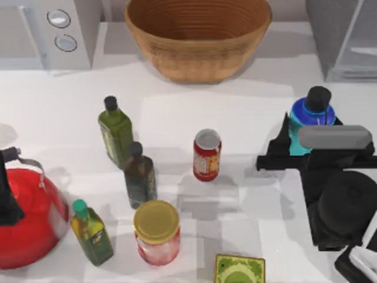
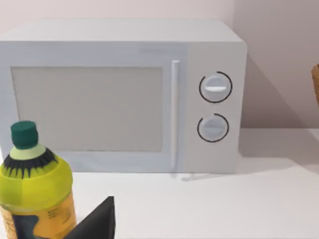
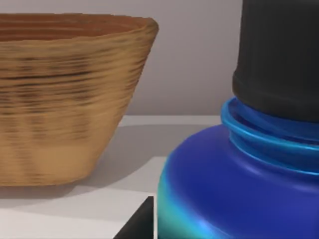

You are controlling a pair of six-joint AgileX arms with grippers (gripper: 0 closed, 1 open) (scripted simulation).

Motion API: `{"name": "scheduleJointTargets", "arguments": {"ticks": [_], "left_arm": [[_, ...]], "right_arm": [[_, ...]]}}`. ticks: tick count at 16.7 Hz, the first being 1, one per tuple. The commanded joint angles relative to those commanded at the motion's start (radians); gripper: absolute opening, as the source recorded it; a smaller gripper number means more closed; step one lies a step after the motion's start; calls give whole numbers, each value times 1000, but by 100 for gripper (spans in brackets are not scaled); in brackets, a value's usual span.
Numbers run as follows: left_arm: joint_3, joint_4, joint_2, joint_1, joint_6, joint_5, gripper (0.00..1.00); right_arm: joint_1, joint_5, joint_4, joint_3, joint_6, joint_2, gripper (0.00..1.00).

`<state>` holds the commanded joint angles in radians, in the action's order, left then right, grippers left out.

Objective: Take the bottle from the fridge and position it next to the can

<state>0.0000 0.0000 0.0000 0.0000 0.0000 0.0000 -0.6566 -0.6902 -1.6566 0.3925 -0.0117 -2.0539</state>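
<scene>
Top view lays out a white bench (image 1: pixel 177 106) with the fridge (image 1: pixel 344 35) at its far right corner and a big woven basket (image 1: pixel 197 38) at the back. The microwave (image 1: pixel 47 32) fills the far left corner, with a red kettle (image 1: pixel 26 218) on the near left. Right of centre, the right arm's claw (image 1: pixel 294 141) grips the bottle (image 1: pixel 311 115) around its body, upright, on the right side of the bench, out of the fridge and well apart from the can (image 1: pixel 207 154). An upright grip probably lets it be set down standing. The claw's fingers are closed against the bottle's sides, only as wide as the bottle. The can stands mid-bench with bare bench to its right, likely the drop spot. The left claw (image 2: pixel 94 221) is parked near the yellow-green oil bottle (image 2: pixel 35 194); whether it is open cannot be told.
</scene>
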Motion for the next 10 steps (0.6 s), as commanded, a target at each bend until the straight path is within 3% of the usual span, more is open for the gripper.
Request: {"name": "scheduleJointTargets", "arguments": {"ticks": [3,10], "left_arm": [[0,0,0,0,0,0,100],[0,0,0,0,0,0,100]], "right_arm": [[0,0,0,0,0,0,98],[0,0,0,0,0,0,100]]}}
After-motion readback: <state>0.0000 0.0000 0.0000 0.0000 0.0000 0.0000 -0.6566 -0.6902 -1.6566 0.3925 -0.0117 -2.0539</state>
